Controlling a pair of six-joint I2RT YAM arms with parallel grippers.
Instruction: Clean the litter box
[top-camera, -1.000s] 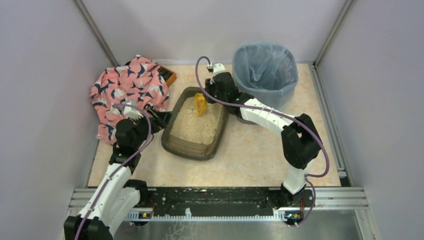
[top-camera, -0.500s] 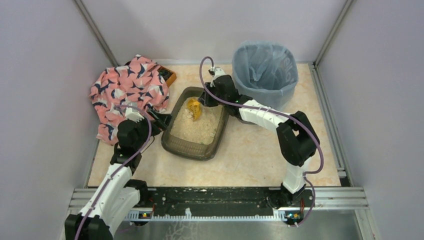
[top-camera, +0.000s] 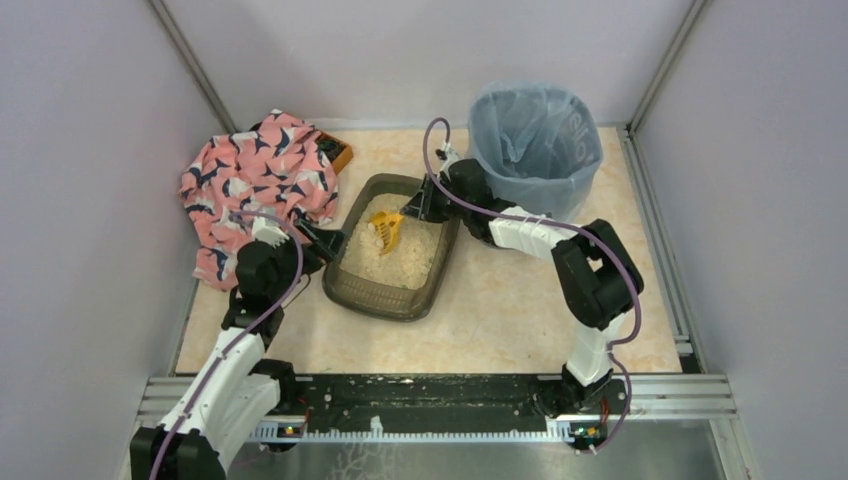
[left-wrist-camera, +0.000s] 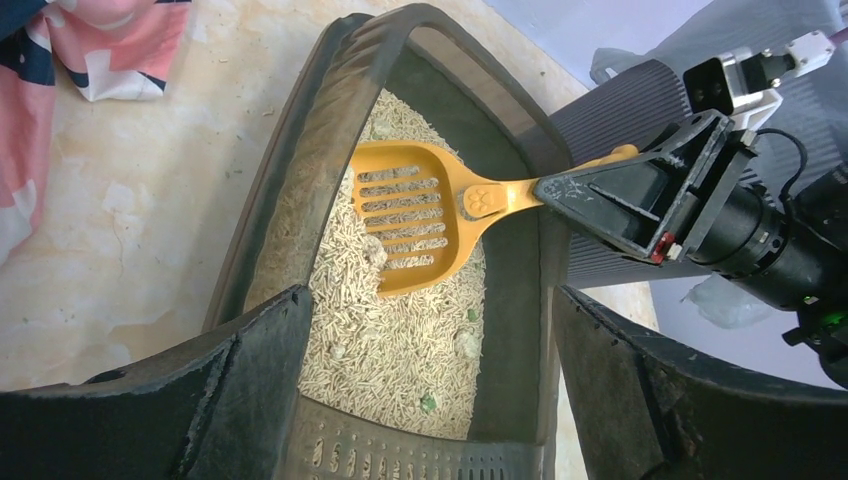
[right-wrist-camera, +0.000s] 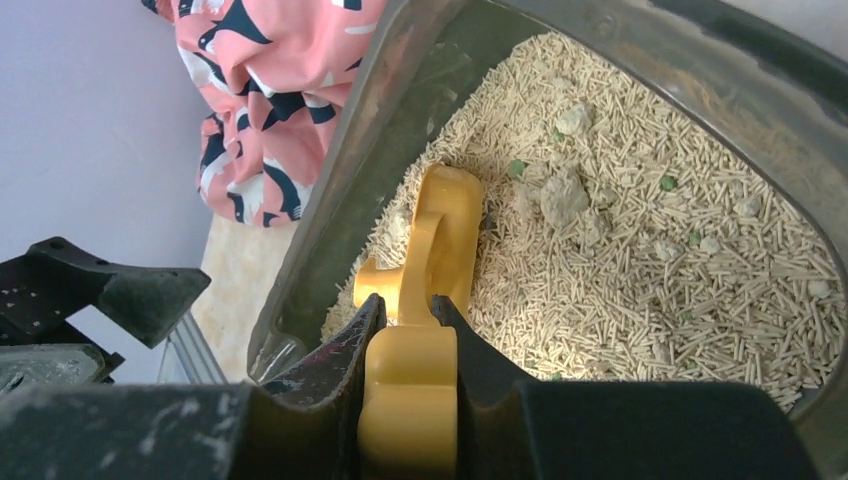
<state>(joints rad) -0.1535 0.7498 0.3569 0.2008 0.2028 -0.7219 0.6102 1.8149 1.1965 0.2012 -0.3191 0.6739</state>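
Holding the yellow scoop (left-wrist-camera: 420, 215) clamped by its handle in my right gripper (right-wrist-camera: 408, 310), I tip it into the litter box (left-wrist-camera: 330, 100) to sift clumps (right-wrist-camera: 563, 195); my left gripper (left-wrist-camera: 430, 330) hangs spread apart at the rim, likely to steady it.

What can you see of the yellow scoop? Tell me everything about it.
The scoop looks like yellow-orange plastic: a flat head with rows of slots and raised sides, a paw print moulded at its neck, then a narrow handle. The right pincer is shut on that handle. The head tilts down inside the litter box, in its far half, its front edge in the pale litter, with what looks like a small clump on the slots.
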